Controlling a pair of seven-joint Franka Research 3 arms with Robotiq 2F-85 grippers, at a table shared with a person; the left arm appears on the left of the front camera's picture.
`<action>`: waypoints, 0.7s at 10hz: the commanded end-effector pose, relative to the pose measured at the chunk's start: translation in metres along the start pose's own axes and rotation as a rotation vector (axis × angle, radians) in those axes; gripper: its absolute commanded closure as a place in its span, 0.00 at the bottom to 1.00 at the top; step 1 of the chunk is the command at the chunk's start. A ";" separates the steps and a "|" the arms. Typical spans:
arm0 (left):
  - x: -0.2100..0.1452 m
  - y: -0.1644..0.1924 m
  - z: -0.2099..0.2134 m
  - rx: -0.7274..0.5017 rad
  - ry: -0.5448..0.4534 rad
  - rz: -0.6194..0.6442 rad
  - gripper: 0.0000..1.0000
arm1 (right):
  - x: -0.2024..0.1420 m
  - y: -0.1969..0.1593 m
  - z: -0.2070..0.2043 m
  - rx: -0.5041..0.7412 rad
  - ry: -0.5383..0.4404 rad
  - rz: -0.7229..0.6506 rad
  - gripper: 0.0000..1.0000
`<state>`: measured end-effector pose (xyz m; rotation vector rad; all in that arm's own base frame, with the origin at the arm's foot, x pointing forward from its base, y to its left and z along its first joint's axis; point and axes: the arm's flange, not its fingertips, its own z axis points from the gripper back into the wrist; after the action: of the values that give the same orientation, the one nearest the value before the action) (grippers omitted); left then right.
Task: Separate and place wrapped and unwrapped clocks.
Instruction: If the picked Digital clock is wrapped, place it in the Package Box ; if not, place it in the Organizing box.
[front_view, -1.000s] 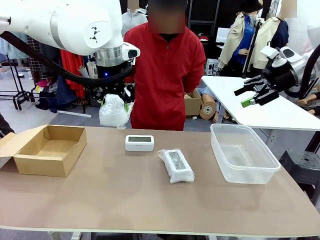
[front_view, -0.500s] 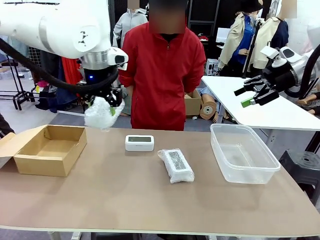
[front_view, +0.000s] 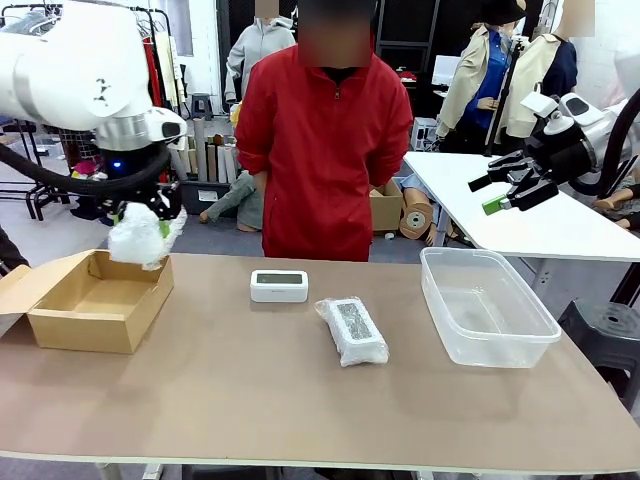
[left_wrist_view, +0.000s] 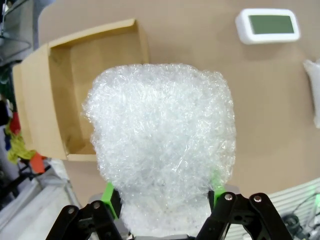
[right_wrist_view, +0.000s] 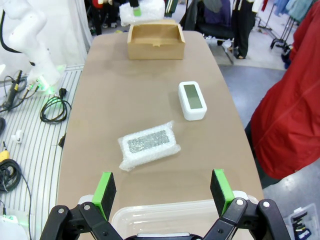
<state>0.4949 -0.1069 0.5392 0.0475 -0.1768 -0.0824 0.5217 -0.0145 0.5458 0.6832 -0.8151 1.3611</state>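
My left gripper (front_view: 142, 222) is shut on a bubble-wrapped clock (front_view: 140, 240), holding it in the air above the far right corner of the brown cardboard box (front_view: 98, 300). In the left wrist view the wrapped lump (left_wrist_view: 160, 145) sits between the green pads, with the box (left_wrist_view: 75, 90) below. A second wrapped clock (front_view: 351, 330) lies at the table's middle. The bare white clock (front_view: 279, 285) with a grey-green screen stands behind it. My right gripper (front_view: 510, 185) hangs open, high at the right, empty; its wrist view shows the wrapped clock (right_wrist_view: 148, 144) and bare clock (right_wrist_view: 192, 101).
A clear plastic tub (front_view: 486, 305) stands at the table's right. A person in a red jacket (front_view: 325, 150) stands at the far side with hands behind the back. Another white table (front_view: 540, 215) is behind on the right.
My left arm has carried the wrapped clock leftward and slightly down, from near the person to above the cardboard box. The right arm and the things on the table have not moved.
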 end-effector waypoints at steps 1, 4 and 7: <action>-0.001 0.014 -0.009 -0.010 -0.006 0.067 1.00 | 0.001 0.001 0.001 -0.003 -0.002 0.003 0.00; 0.002 0.033 -0.020 0.014 0.001 0.159 1.00 | 0.001 0.001 0.001 -0.003 -0.002 0.003 0.00; 0.004 0.036 -0.023 0.008 0.026 0.115 1.00 | 0.001 0.001 0.001 -0.003 -0.002 0.003 0.00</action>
<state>0.5059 -0.0764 0.5180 0.0392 -0.1582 0.0438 0.5217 -0.0145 0.5458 0.6832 -0.8151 1.3611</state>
